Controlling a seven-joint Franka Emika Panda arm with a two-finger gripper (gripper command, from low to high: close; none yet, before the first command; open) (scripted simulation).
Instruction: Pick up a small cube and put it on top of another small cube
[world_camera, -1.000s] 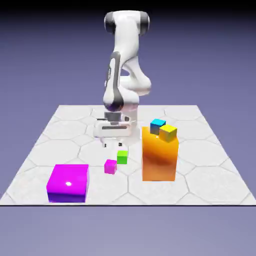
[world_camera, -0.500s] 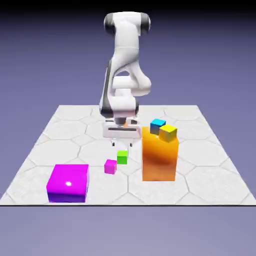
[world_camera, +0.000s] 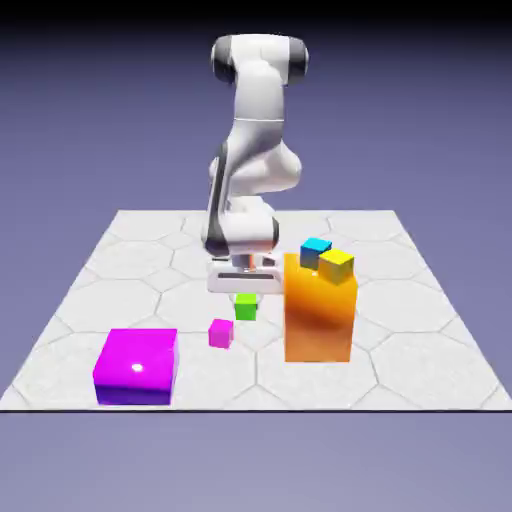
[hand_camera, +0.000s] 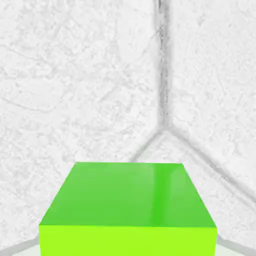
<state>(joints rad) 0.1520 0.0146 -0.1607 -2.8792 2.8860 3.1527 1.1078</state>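
In the exterior view, we see the gripper (world_camera: 246, 298) pointing down over the white table (world_camera: 420, 335), near the middle of the scene. We have its jaws closed on the green cube (world_camera: 246, 308), which sits between the fingers just under the white hand (world_camera: 246, 275). In the hand view, the cube fills the lower middle, its darker green top above a brighter yellow-green side, and it hides the finger tips. We cannot tell whether its underside touches the table. Toward the camera from it, and a little to the exterior view's left, we find the small magenta cube (world_camera: 221, 334), near the green one but apart, resting on the table. Farther to that side and nearer the table's front edge lies the large magenta block (world_camera: 137, 365), its front face a deep violet. To the exterior view's right of the gripper, we have the tall orange block (world_camera: 319, 320) standing upright. At its top are the blue cube (world_camera: 316, 252) and the yellow cube (world_camera: 336, 266), the yellow one nearer the camera and partly covering the blue; we cannot tell whether those two touch. Behind the gripper, our white arm (world_camera: 258, 130) rises toward the top of the exterior view.
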